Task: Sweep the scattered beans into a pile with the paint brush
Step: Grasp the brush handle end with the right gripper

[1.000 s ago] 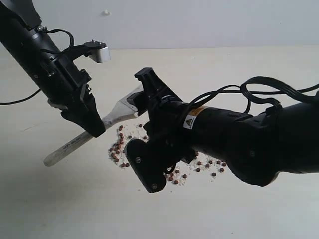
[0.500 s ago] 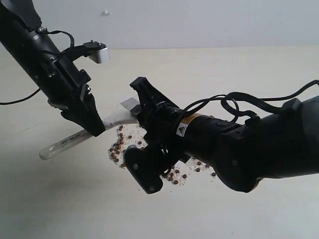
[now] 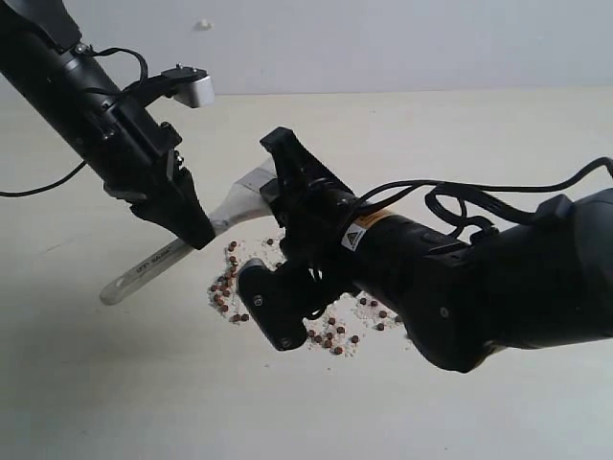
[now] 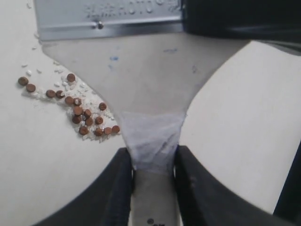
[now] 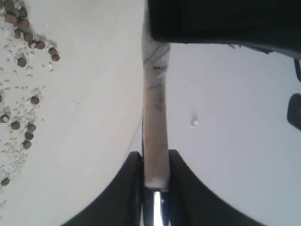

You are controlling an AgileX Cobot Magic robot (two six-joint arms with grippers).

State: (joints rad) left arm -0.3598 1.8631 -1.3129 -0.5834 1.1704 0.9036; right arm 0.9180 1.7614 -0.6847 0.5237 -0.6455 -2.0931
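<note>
Closed the right gripper (image 5: 155, 157) onto the paint brush (image 5: 155, 108) at its ferrule, one finger against each flat face. Dipped that gripper toward the beans (image 3: 226, 284) beneath it, then raised it again. Kept the left gripper (image 3: 199, 235) nearly still.

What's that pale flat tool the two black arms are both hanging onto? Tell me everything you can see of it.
It is the paint brush: a flat, wide one with a pale wooden-looking handle bearing dark print, flaring into a silver metal ferrule with stamped lettering and a rivet. A whitish wrap covers the narrow neck, where the left gripper pinches it. The right gripper clamps the ferrule end; the bristles are hidden. It slants beside the beans, handle end lowest.
</note>
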